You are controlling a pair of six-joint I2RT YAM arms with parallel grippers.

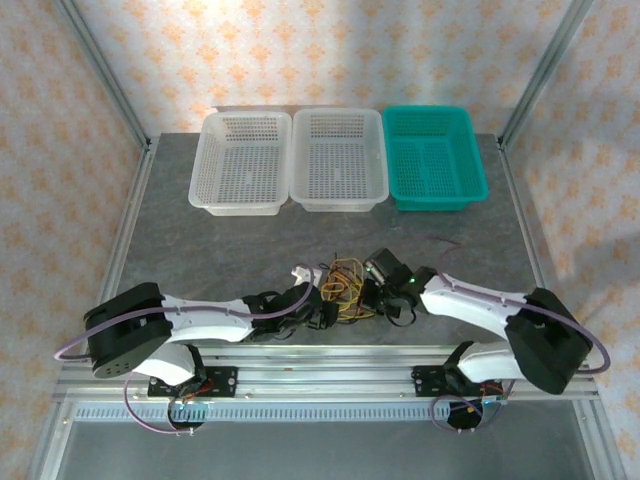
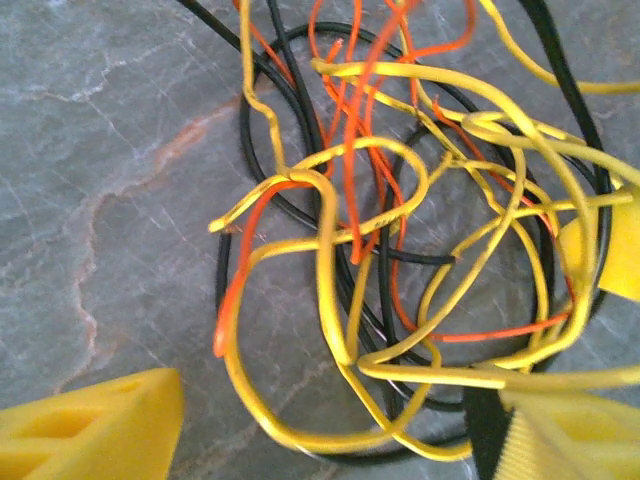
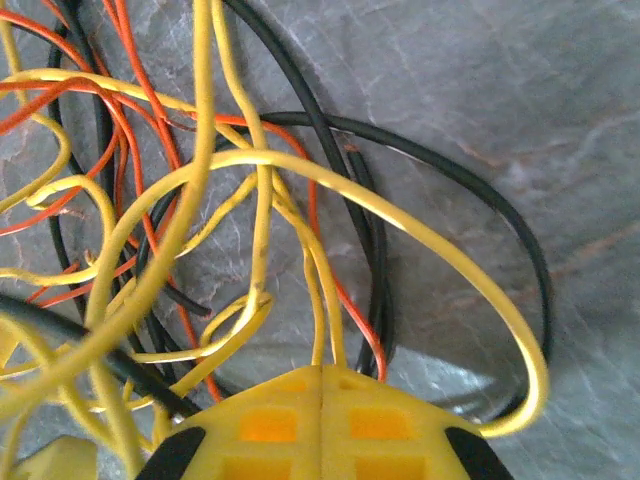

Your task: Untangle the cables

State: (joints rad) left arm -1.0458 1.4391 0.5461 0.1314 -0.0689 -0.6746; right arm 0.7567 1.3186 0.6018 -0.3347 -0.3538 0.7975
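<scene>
1. The right gripper is pinched fully together, with a few yellow and orange strands of the cables running into the seam between its fingers.
2. The left gripper stands wide apart and holds nothing. Loops of the tangle lie on the worktop between its fingers.
3. The cables look light, thin and limp yet springy, keeping their kinks. Their coating is probably slick, so a firm pinch on one strand seems wise.
4. The best hold, I judge, is an outer loop or a loose end, away from the knotted centre.
5. Yellow, black and orange-red wires cross in one loose heap near the front of the worktop, between both arms and well apart from the three baskets at the far edge.
</scene>
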